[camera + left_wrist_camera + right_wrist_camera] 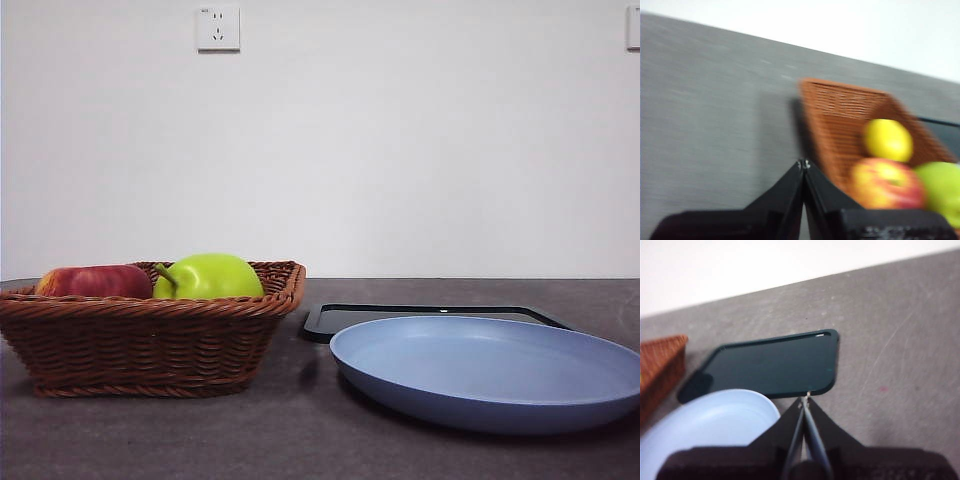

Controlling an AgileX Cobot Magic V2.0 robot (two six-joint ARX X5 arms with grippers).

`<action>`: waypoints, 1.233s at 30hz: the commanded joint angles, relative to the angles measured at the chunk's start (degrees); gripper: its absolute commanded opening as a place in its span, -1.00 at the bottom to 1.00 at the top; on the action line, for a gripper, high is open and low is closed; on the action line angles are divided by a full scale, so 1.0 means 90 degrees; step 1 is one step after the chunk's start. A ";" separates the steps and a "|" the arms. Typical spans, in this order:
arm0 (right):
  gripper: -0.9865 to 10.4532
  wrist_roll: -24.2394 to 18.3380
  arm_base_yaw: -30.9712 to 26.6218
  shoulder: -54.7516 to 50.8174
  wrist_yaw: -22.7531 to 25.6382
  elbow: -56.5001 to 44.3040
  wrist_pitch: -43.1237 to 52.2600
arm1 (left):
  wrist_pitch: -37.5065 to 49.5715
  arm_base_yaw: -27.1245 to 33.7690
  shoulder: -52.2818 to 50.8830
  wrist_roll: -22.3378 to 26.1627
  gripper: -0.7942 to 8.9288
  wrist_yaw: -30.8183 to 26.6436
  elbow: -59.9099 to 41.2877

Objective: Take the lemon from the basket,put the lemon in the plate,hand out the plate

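Note:
The brown wicker basket (150, 335) stands at the left of the table in the front view. The yellow lemon (888, 140) lies in it in the left wrist view, beside a red apple (887, 184) and a green fruit (942, 190); the lemon is hidden in the front view. The light blue plate (490, 370) sits empty at the right, also in the right wrist view (705, 425). My left gripper (803, 164) is shut and empty above the table beside the basket (850, 117). My right gripper (805, 399) is shut and empty above the plate's edge.
A flat black tray (430, 315) lies behind the plate, also seen in the right wrist view (772, 365). The apple (95, 282) and green fruit (210, 277) rise above the basket rim. A white wall stands behind the grey table.

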 commanded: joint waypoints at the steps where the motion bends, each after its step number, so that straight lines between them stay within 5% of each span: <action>1: -0.82 0.1299 0.0007 -0.0010 -0.0027 -0.0080 0.0032 | 0.0109 0.0015 -0.0027 -0.0500 -0.82 0.0656 -0.0053; 5: -0.82 0.1887 0.0007 -0.0010 -0.0102 -0.0063 0.0029 | 0.0243 0.0015 -0.0027 -0.0682 -0.82 0.1161 -0.0051; 9: -0.82 0.1943 0.0007 0.0010 -0.0539 0.0119 0.0000 | 0.0199 0.0015 -0.0015 -0.0981 -0.82 0.1212 0.0070; 19: -0.82 0.1909 0.0010 0.0894 -0.0551 0.1557 -0.0435 | -0.0046 0.0015 0.1073 -0.1090 -0.82 0.1110 0.1243; 31: -0.82 0.0495 0.0010 0.2997 -0.0556 0.4119 -0.1940 | -0.0211 0.0000 0.3779 0.0029 -0.82 0.2045 0.3412; 37: -0.82 -0.0243 0.0010 0.4019 -0.0556 0.5127 -0.2890 | -0.1423 -0.0141 0.5095 0.0976 -0.82 0.2305 0.4707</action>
